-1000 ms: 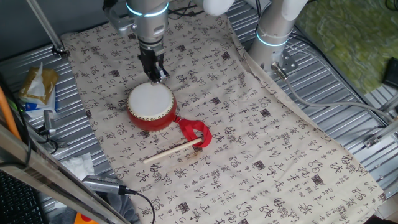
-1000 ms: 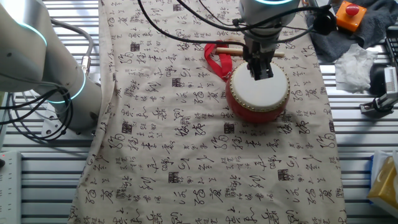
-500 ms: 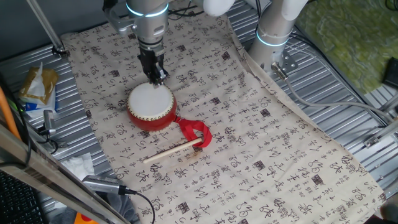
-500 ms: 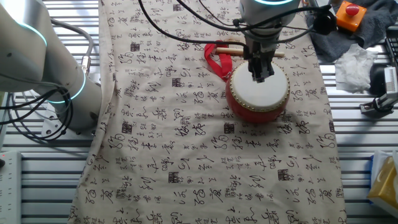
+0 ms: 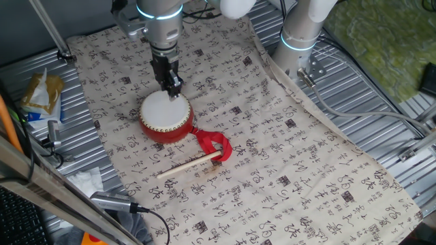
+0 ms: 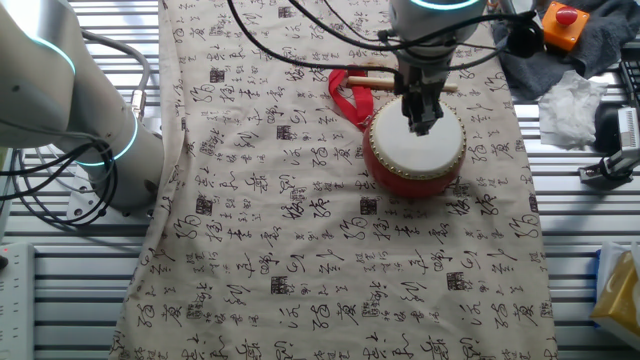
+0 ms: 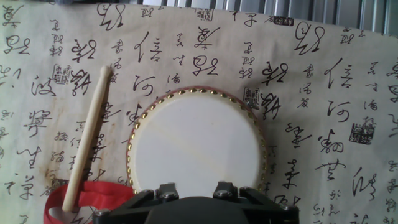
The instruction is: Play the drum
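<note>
In one fixed view, the pincer (image 5: 172, 87) points down over the far edge of the drum (image 5: 165, 116), a squat red barrel with a flat white skin, on the table's calligraphy-printed cloth (image 5: 286, 156). Its fingers are partly open. A red ribbon (image 5: 213, 144) and a thin pale wooden stick (image 5: 189, 165) lie beside the drum.

In the other fixed view, the narrow pincer (image 6: 421, 118) hangs above the white skin (image 6: 418, 144).

In the hand view, gold studs ring the round drum (image 7: 196, 144); the stick (image 7: 88, 140) lies just left, its end on the ribbon (image 7: 90, 198).

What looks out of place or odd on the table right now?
The wooden stick lies unused on the printed cloth, one end resting on the red ribbon, while the gripper hangs over the drum with no stick in it. The drum itself sits upright and looks undamaged.
</note>
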### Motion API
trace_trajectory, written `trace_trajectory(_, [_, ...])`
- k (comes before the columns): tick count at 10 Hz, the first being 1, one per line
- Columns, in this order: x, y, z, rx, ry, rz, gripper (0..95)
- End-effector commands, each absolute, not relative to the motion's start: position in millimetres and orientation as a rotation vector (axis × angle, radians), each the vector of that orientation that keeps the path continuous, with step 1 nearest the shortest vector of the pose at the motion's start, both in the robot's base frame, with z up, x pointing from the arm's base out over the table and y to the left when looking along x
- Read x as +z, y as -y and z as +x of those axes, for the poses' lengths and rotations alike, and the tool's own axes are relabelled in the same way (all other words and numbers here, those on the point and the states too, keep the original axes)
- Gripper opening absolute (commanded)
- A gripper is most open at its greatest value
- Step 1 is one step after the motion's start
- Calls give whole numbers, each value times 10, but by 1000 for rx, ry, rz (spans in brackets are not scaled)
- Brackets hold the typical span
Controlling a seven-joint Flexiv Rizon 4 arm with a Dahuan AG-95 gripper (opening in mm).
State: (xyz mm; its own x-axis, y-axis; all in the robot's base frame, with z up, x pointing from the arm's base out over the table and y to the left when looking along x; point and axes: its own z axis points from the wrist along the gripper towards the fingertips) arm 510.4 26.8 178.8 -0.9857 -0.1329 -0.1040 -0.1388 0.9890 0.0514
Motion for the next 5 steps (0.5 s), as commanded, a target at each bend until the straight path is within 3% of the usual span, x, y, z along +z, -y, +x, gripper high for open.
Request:
trace_trajectory(1, [1757, -365, 5169, 92, -3035, -173, 380])
trace_trajectory(5, [1754, -431, 5223, 105, -3035, -151, 380])
